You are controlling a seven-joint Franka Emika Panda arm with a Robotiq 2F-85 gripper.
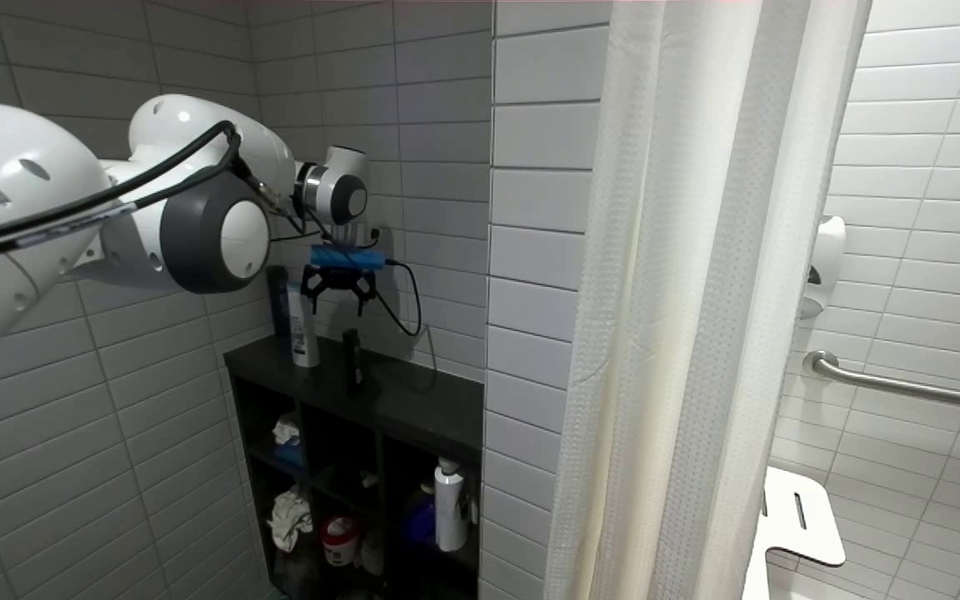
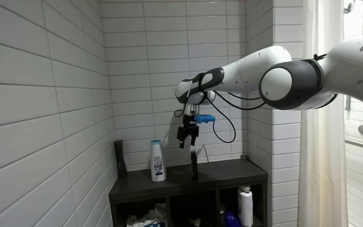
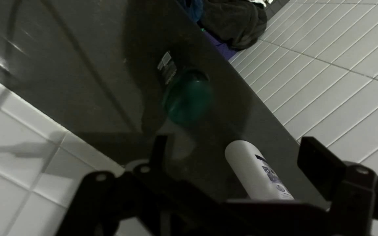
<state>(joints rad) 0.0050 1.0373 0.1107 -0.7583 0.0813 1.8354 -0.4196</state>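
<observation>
Exterior view, back left corner: a black bottle (image 2: 120,159) is standing upright on top of the dark shelf unit (image 2: 228,168), by the tiled wall (image 2: 175,72).
Left cubby (image 2: 134,205): crumpled cloths (image 2: 151,216) are lying inside, below the unit's top.
White bottle (image 2: 158,164): blue-capped and upright, it is standing on the left half of the top, nearer the front edge than the back edge, and apart from the black bottle.
Gripper (image 2: 187,144): it is hanging over the unit, pointing down, right of the white bottle in that view; its jaws are standing wide apart and are holding nothing. In the wrist view the white bottle is showing below, between the fingers (image 3: 322,164).
Slim dark bottle (image 2: 194,165): it is standing upright close to the front edge, about midway along the unit; it is lying nearest the gripper, and in both exterior views a gap is showing between the two. In the wrist view its green upper end is showing blurred.
Blue case (image 2: 204,118): it is mounted on the robot's wrist, just above the fingers.
Right cubby (image 2: 227,197): a purple container (image 2: 232,219) and a tall white container (image 2: 245,206) are standing side by side.
Arm (image 2: 249,74): it is spanning the space from the right.
Curtain (image 2: 323,142): it is hanging beyond the unit's right end.
</observation>
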